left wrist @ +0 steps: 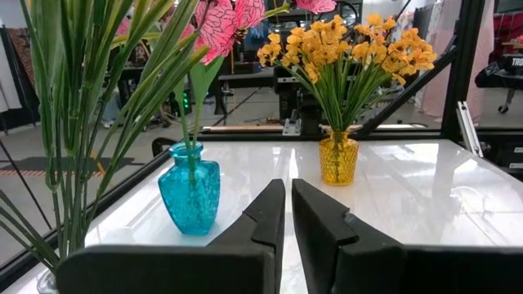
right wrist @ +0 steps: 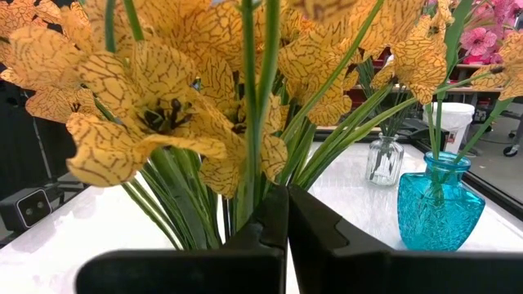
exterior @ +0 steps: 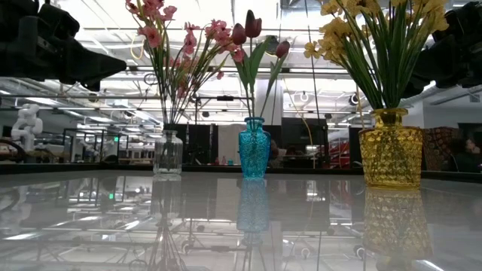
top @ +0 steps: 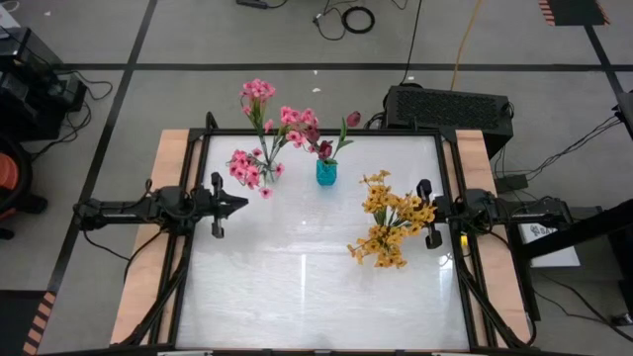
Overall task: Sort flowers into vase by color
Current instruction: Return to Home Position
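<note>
High view is showing the flowers standing sorted in three vases on the glossy white counter (top: 316,287). The pink clustered sprays (top: 259,148) are fanning out of a small clear glass vase (exterior: 168,153) towards the far left. The few dark magenta blooms (exterior: 252,26) are rising from a turquoise glass vase (top: 326,173) just beside it near the far middle. The yellow-orange sprays (top: 391,222) are spreading from a dimpled amber-yellow glass vase (exterior: 390,147) well apart on the right side. The left pincer (left wrist: 288,200) is hovering at the counter's left edge near the pink sprays, its dark fingers drawn together with only a sliver between them and holding nothing. The right pincer (right wrist: 287,204) is hanging at the right edge just beside the yellow-orange blooms. Its fingers are pressing together, and the green stems are rising just beyond their tips. Low view is showing all three vases standing upright, their shapes mirroring in the shiny surface.
</note>
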